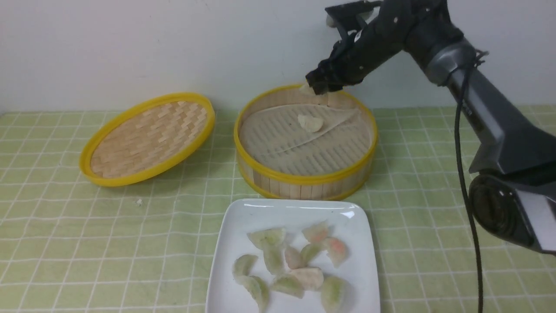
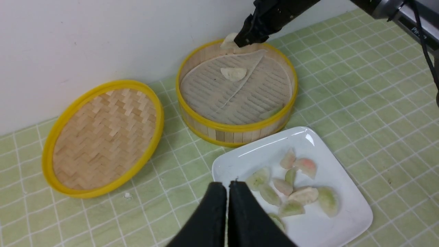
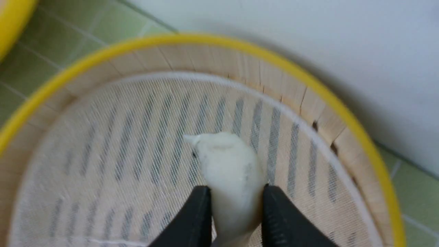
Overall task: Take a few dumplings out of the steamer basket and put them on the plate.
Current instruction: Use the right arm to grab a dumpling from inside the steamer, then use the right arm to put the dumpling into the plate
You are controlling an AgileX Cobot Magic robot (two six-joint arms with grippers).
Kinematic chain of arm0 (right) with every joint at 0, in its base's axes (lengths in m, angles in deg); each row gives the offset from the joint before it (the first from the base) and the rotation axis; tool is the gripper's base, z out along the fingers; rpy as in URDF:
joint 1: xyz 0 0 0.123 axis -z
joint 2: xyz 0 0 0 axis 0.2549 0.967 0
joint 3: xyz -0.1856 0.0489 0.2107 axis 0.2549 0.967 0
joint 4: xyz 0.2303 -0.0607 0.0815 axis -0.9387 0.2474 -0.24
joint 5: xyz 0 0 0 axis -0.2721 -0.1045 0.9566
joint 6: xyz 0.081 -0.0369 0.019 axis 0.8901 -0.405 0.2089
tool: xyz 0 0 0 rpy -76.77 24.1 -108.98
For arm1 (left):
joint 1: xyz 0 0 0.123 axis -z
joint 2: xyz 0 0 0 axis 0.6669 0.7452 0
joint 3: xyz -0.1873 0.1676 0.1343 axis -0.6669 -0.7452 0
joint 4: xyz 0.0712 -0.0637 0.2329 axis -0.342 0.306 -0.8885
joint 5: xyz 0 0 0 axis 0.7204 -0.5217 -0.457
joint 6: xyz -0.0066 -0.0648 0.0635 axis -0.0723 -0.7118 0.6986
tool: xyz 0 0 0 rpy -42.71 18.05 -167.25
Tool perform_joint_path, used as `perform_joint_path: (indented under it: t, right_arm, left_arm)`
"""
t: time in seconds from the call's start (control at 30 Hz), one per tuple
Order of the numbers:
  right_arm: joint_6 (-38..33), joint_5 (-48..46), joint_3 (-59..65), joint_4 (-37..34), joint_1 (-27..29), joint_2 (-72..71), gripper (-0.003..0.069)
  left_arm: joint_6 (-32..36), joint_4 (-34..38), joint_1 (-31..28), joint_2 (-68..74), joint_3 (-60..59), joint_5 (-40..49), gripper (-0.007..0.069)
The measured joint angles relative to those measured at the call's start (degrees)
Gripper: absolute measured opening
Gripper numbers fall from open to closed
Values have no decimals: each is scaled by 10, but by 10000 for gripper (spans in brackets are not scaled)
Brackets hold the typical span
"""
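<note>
Steamer basket (image 1: 304,184): stands at the far middle of the table, with its lid (image 1: 147,139) tilted to its left.
Plate (image 1: 243,217): just near of the basket, holding a cluster of green- and pink-tinted pieces (image 1: 291,261); its far-left corner is bare.
Right gripper (image 1: 319,88): at the basket's far rim, fingers pressed on both sides of a cream-white dumpling.
Left gripper (image 2: 227,187): closed on nothing, held high above the table, out of the front view.
Held dumpling (image 3: 229,164): pinched at one end, at about rim height over the far edge of the liner (image 1: 278,148).
Its axis: the long axis runs straight out from between the fingers, and the free tip points ahead of them, to the left in the front view.
Second dumpling (image 1: 310,123): lies flat on the liner, far of centre, long axis roughly left to right.
Doing the step well: the grip sits on one end only, so the soft skin may sag or slip. I would lift clear of the rim, carry it slowly toward the near side, lower it over the bare corner, and open only close above the plate.
</note>
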State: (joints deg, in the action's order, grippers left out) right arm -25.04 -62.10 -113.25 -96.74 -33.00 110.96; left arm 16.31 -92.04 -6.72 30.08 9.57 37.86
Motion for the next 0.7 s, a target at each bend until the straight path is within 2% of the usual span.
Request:
perform_joint_path:
  t: [0.13,0.3,0.43,0.5,0.7]
  right_arm:
    - [26,-3,19,-7,0,-34,169]
    - [32,-5,141,-24,0,-120,169]
    - [28,-4,340,-33,-5,-265,169]
    - [11,0,461,-43,-26,-355,169]
    - [-29,19,693,-57,-101,-429,169]
  left_arm:
    - [0,-1,0,0,0,0,-6]
    - [0,0,0,0,0,0,-6]
    - [0,0,0,0,0,0,-6]
    - [0,-1,0,0,0,0,-6]
    - [2,-2,0,0,0,0,-6]
